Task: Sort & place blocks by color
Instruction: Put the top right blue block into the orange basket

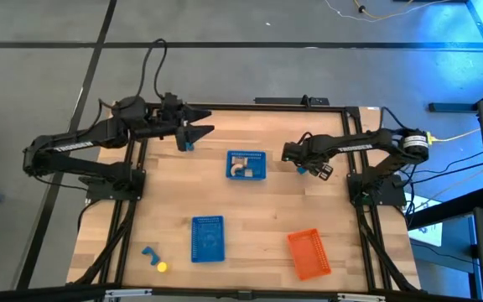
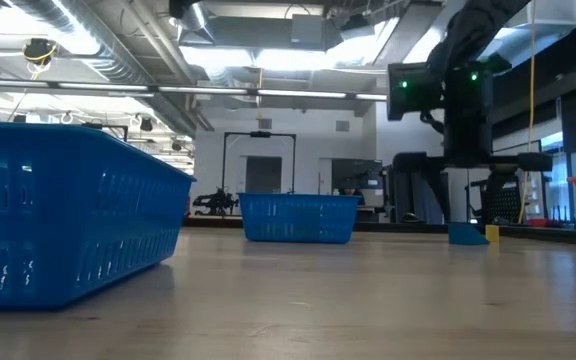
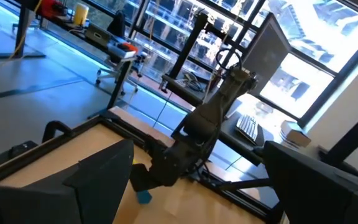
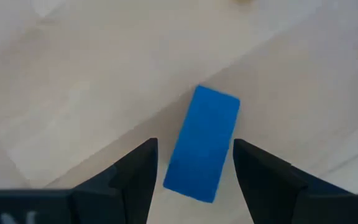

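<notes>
Near basket: blue mesh basket [image 2: 63,210] fills the low view's foreground on the wooden table [image 1: 275,214]; in the high view it is the blue basket [image 1: 208,238] in the table's lower middle.
Landmark: centre blue basket [image 1: 246,165], upper middle of the table, holds a couple of pale pieces I cannot tell apart.
Right gripper: right gripper [image 4: 194,168] hangs low over the table just right of the centre basket [image 1: 309,164]; fingers spread, one on each side of a blue block.
Blue block at right gripper: blue rectangular block [image 4: 202,143] lies flat on the wood between the two fingers [image 4: 132,171]; whether the pads touch it cannot be told.
Left gripper: left gripper [image 1: 198,122] sits left of and above the centre basket, near the table's far edge; fingers apart, nothing between them.
Block under left gripper: small blue piece [image 1: 188,146] on the table just below the left fingertips, left of the centre basket.
Loose blocks: blue piece [image 1: 149,252] and yellow piece [image 1: 162,268] lie close together far below-left of the centre basket, beside the near basket's left side.
Orange basket: orange mesh basket [image 1: 309,253] lies below-right of the centre basket, turned at a slight angle.
</notes>
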Controlling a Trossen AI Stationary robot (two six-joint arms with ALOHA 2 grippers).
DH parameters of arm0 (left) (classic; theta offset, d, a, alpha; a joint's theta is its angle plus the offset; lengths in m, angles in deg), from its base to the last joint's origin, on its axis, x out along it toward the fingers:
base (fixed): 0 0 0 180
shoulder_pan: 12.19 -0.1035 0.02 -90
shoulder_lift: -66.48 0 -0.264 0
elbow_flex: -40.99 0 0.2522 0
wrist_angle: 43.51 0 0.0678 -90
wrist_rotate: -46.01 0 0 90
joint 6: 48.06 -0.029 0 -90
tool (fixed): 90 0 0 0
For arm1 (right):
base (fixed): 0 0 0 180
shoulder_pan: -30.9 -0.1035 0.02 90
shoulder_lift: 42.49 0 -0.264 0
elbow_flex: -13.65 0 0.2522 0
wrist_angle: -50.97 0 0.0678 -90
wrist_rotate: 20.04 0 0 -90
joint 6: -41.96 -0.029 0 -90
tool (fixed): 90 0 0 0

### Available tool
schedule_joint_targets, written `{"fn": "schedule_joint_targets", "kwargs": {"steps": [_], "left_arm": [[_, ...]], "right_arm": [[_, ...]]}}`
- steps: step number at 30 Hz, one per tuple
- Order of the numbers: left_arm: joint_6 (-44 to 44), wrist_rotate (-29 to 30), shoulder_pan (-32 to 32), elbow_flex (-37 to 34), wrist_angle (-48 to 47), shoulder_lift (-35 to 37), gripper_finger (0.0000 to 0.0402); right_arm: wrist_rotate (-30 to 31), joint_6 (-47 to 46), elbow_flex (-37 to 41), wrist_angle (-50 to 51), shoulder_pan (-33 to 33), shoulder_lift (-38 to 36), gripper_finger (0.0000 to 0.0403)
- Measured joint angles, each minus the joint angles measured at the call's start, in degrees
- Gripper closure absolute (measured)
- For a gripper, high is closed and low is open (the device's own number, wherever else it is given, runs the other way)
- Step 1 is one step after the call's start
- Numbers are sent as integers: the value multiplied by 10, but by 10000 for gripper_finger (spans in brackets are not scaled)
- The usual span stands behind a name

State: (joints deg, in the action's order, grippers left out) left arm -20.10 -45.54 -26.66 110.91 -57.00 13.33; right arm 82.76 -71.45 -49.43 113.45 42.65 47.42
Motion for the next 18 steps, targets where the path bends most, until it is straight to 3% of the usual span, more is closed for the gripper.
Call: {"fn": "schedule_joint_targets", "kwargs": {"steps": [12, 18], "left_arm": [[11, -12, -2, 0, -9, 3, 52], [9, -14, -2, 0, -13, 4, 52]], "right_arm": [[-19, -61, 9, -20, -23, 53, 194], [-3, 43, 7, -29, -23, 74, 194]]}}
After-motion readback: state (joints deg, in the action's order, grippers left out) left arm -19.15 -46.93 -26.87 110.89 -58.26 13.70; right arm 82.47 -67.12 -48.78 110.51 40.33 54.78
